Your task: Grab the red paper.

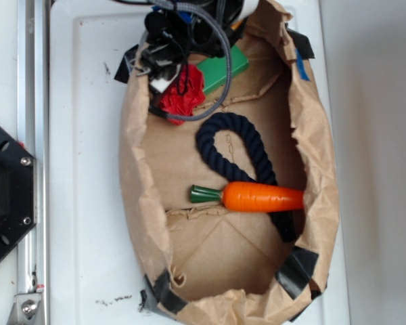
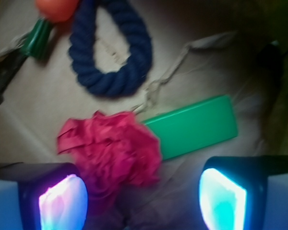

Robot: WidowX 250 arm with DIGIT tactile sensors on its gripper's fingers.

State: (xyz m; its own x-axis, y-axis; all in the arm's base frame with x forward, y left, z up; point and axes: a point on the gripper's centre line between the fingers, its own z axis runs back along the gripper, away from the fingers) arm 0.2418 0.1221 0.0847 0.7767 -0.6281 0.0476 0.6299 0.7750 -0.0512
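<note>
Gripper (image 2: pixel 143 196) with fingers wide apart over the paper bag (image 1: pixel 139 169), red paper (image 2: pixel 116 152) just ahead between them, green block (image 2: pixel 194 125) touching it at 2 o'clock, blue rope (image 2: pixel 110 48) at 12 o'clock

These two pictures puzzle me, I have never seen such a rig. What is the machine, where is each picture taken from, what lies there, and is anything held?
The machine is a small robot arm with a two-fingered gripper. The exterior view looks down from above on a crumpled brown paper bag laid open like a tray. The wrist view comes from a camera on the arm, looking past the two glowing finger pads. In the bag lie a wrinkled red paper wad, a smooth green block, a dark blue rope loop and an orange toy carrot. The gripper is open, poised over the red wad; nothing is held.
</note>
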